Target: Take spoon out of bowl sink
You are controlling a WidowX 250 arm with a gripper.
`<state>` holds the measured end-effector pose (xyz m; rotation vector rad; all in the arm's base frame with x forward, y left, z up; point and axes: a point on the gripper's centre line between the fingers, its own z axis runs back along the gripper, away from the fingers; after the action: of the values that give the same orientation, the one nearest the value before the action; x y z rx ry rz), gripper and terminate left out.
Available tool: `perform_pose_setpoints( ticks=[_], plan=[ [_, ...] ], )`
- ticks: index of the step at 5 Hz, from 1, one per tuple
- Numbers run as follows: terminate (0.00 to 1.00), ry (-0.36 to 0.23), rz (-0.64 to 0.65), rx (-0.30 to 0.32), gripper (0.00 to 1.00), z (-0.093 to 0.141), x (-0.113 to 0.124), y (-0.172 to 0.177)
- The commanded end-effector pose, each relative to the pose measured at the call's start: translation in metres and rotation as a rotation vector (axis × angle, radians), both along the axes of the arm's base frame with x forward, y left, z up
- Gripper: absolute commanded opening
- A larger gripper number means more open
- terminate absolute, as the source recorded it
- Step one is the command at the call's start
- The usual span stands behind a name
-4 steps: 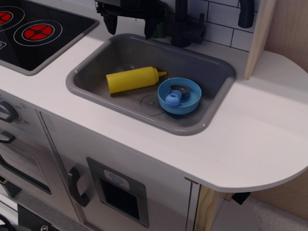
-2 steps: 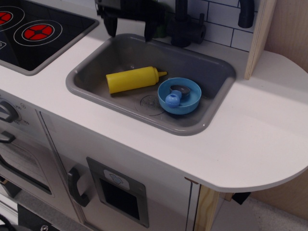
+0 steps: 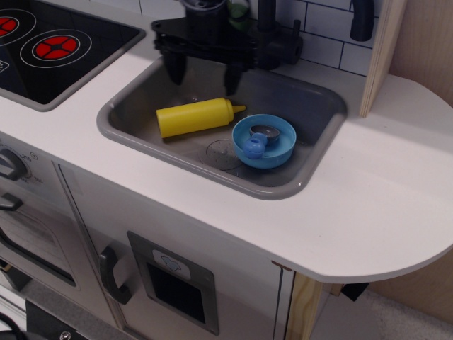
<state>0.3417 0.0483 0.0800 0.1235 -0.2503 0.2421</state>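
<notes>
Tool [image 3: 203, 76] spread open above sink [image 3: 322, 106]; spoon [image 3: 256, 142] lies in bowl [image 3: 279, 154].

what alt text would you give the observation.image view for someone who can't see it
A black gripper, fingers open, hangs over the back of a grey toy sink. In the sink, a light-blue bowl holds a blue-handled spoon beside a yellow squeeze bottle lying on its side. A black stovetop with red rings sits to the left on the white counter.
</notes>
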Motion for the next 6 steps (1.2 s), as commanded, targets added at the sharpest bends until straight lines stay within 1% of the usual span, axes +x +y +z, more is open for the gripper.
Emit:
perform_pose_setpoints(
  ticks=[1,3,5,6],
  plan=[
    [0.00,0.062,0.000,-0.054,1.00,0.001,0.007,-0.027],
    [0.00,0.118,0.073,-0.082,1.00,-0.027,0.015,-0.037],
    [0.00,0.182,0.097,-0.074,1.00,-0.051,0.015,-0.040],
    [0.00,0.188,0.090,-0.074,1.00,-0.056,0.015,-0.044]
  ],
)
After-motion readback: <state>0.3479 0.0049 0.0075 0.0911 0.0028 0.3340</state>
